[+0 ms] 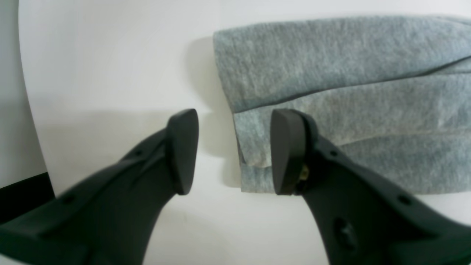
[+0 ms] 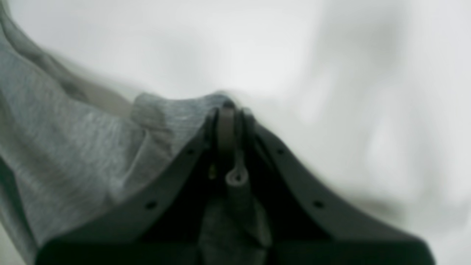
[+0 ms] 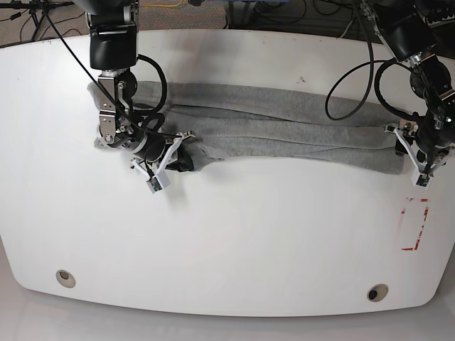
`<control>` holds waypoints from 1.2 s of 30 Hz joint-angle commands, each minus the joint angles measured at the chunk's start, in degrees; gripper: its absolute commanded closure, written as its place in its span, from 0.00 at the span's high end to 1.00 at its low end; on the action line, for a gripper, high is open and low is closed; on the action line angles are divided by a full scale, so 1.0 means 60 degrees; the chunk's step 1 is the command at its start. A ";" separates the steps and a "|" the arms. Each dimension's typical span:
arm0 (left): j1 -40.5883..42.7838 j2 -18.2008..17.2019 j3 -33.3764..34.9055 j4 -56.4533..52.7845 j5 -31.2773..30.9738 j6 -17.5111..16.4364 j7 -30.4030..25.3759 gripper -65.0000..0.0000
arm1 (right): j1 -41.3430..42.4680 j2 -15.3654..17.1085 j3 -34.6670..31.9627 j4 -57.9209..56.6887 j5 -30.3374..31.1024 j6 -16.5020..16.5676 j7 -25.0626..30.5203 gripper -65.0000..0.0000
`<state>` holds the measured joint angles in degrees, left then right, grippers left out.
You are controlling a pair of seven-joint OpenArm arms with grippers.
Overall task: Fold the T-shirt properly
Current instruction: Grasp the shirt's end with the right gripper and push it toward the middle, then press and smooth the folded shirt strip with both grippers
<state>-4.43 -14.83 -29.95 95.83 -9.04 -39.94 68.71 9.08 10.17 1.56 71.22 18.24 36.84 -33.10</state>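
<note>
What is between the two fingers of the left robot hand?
Bare white table and the T-shirt end's edge, in the left wrist view; the left end effector stands open.

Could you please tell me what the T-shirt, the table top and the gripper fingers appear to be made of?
T-shirt: soft knit fabric, probably cotton; heathered grey, fuzzy matte surface, limp folds.
Table: smooth white, slightly glossy board, perhaps laminate or painted; soft shadows show on it.
Left gripper fingers: dark, matte moulded plastic, possibly with rubbery pads; hard to confirm.
</note>
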 commanded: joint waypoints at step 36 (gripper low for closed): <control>0.0086 -0.0129 0.0018 0.0021 -0.0083 -0.0009 -0.0191 0.45 | -0.3001 0.1242 -0.0707 0.6130 0.4616 0.0527 -0.3252 0.05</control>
<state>-3.14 -14.63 -29.67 95.09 -9.06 -39.94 68.10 -9.43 17.10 -2.24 107.09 45.15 39.66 -54.15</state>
